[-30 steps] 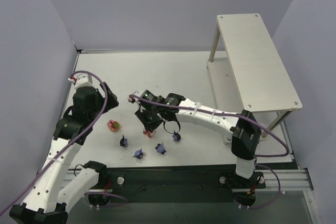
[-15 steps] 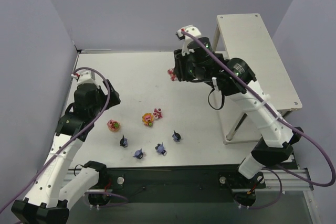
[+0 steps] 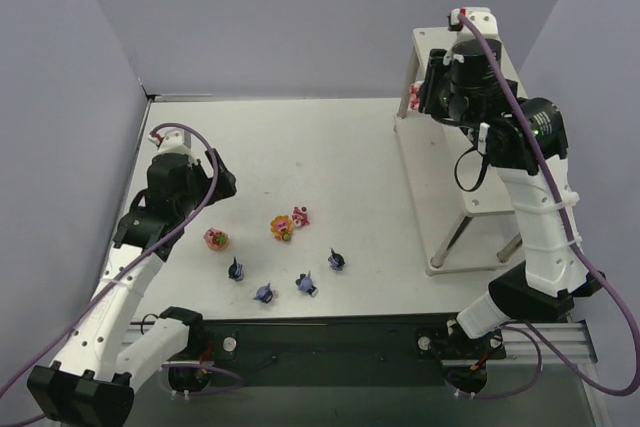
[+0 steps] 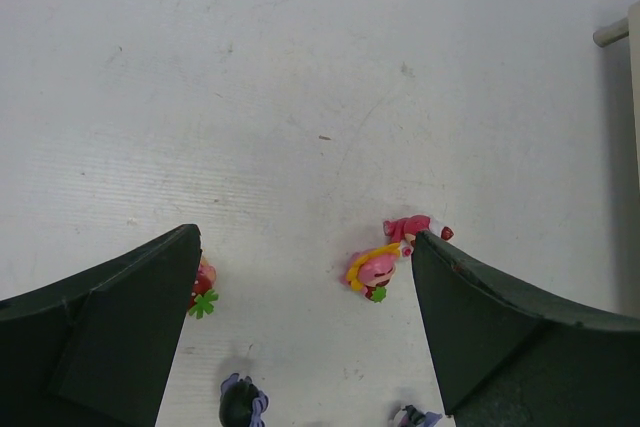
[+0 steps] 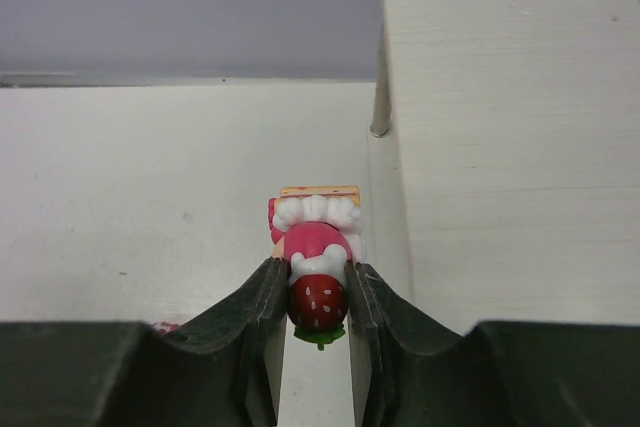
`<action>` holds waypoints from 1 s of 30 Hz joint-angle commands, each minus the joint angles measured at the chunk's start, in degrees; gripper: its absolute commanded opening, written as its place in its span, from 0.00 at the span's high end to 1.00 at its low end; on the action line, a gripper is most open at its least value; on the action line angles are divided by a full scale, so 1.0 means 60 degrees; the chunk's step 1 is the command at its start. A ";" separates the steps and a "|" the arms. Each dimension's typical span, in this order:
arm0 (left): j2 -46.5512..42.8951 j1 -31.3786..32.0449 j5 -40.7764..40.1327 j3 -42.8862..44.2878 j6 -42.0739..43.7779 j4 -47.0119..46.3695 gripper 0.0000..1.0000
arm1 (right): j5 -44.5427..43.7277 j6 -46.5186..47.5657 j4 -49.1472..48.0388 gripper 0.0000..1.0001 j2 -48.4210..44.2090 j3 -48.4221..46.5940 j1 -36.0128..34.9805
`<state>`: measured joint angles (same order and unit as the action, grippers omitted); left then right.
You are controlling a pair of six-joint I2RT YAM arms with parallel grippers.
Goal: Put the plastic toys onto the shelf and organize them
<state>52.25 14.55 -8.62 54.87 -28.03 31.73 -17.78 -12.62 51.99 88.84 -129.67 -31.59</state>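
Gripping one pink strawberry-topped cake toy (image 5: 316, 237) by its upper end, the right gripper (image 5: 317, 275) is hanging high beside the shelf (image 5: 520, 127). In the right wrist view the top board is sitting at about 2 o'clock from the toy, and the toy is not yet over it. In the top view this is happening at roughly 1 o'clock from the middle of the table (image 3: 330, 147). The left gripper (image 4: 310, 327) is gaping wide with nothing between its fingers, hovering above the remaining pieces. Three bright toys (image 3: 283, 228) and four dark blue-purple toys (image 3: 306, 284) are lying loose around 7 o'clock on the table, well apart from the shelf. These figurines are looking like hard, glossy plastic — probably almost weightless, stiff and rather slippery, with lumpy outlines that could be twisting out of a careless pinch. Judging by the present hold, the fingers are doing best squeezing the flanks near the top, leaving the bottom free for setting down. Being so light, each one may be tipping or skidding on the smooth board if dropped rather than placed.
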 commanded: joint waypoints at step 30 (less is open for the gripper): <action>0.0682 -0.0110 0.1042 -0.0547 0.0043 -0.0791 0.03 | 0.2890 0.0229 0.2410 0.73 -0.0524 0.0342 0.3581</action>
<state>56.45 14.15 -3.44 51.22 -27.27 29.78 -1.48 -12.86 63.94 85.52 -127.92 -10.76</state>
